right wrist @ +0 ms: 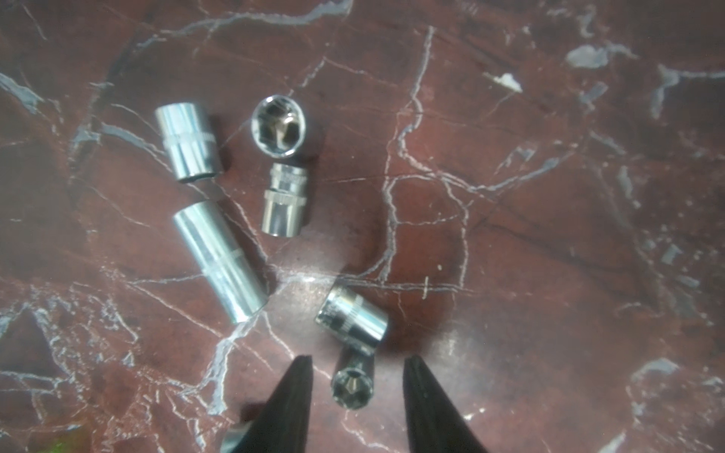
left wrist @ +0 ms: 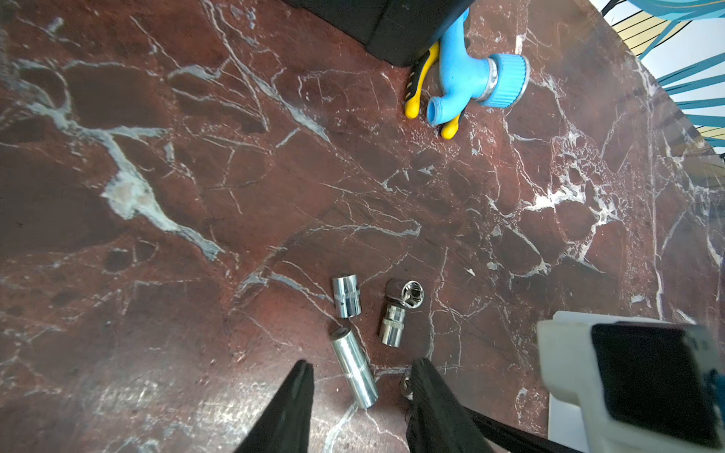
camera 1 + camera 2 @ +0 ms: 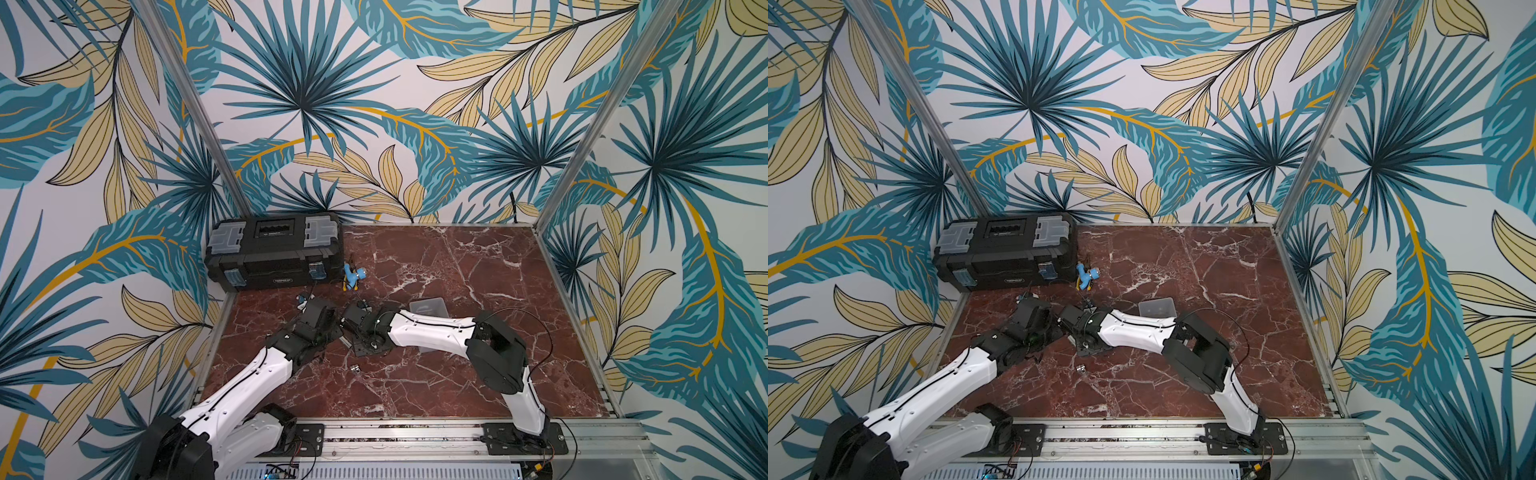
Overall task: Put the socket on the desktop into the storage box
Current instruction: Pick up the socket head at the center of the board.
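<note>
right wrist view, item: small socket [image 1: 351, 386], bright plated steel, lying on the desktop [image 1: 549, 235] between the fingers [image 1: 302, 392] of the right gripper [image 1: 359, 378]; fingers narrowly apart, a gap showing on each side, nothing held

same view, other stock: short socket [image 1: 353, 319] just beyond the fingertips, seeming to touch the small one; four more sockets [image 1: 284, 200] further out past the tips

left wrist view: left gripper [image 2: 363, 376] with fingers moderately apart and empty; long socket [image 2: 355, 368] lies between them, touching neither as far as can be seen

top view: lone socket [image 3: 354, 369] well apart from both sets of fingers; storage box [image 3: 432, 305] behind the right arm, well away from the fingertips, contents not discernible

handling, judged: hard, rigid, dense for its size, not fragile; polished and round, so likely to roll or squirt out of a loose pinch

where to hold, judged: across the barrel at the ribbed band, fingers square to its length; the short neighbour may get nudged

markings: faint stamping on the short socket, unreadable; badge on the front of the toolbox [image 3: 286, 281] too small to read; no brand legible anywhere
</note>
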Controlling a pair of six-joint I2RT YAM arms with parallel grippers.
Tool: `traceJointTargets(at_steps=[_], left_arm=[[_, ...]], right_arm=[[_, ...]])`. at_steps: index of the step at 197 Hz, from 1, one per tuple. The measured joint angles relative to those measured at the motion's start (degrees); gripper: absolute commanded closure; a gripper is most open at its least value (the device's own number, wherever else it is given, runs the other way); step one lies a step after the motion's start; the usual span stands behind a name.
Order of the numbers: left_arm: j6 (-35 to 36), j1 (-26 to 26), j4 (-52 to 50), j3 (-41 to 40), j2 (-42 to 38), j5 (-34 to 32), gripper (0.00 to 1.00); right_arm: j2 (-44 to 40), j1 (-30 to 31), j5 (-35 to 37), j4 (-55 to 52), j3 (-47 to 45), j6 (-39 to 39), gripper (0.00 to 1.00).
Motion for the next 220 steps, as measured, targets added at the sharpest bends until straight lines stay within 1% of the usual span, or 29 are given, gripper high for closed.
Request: traceJointTargets(at_steps=[66, 155, 187, 220], left_arm=[[0.0, 0.3, 0.5, -0.1, 0.9, 0.5, 0.55], [0.0, 0.3, 0.8, -0.1, 1.8, 0.9, 0.56], [0.0, 0.3, 1.0, -0.1, 2.1, 1.3, 0.56], [0.1, 0.3, 1.9, -0.1, 2.1, 2.7, 0.58]], right_arm=[[1.8, 0.0, 0.4, -0.4, 0.1, 0.3, 0.67], [1.6, 0.0, 1.1, -0.8, -0.2, 0.7, 0.92], [-0.7, 0.0, 1.9, -0.9, -2.8, 0.6, 0.97], [-7.2, 0.0, 3.6, -1.3, -5.1, 0.2, 0.97]])
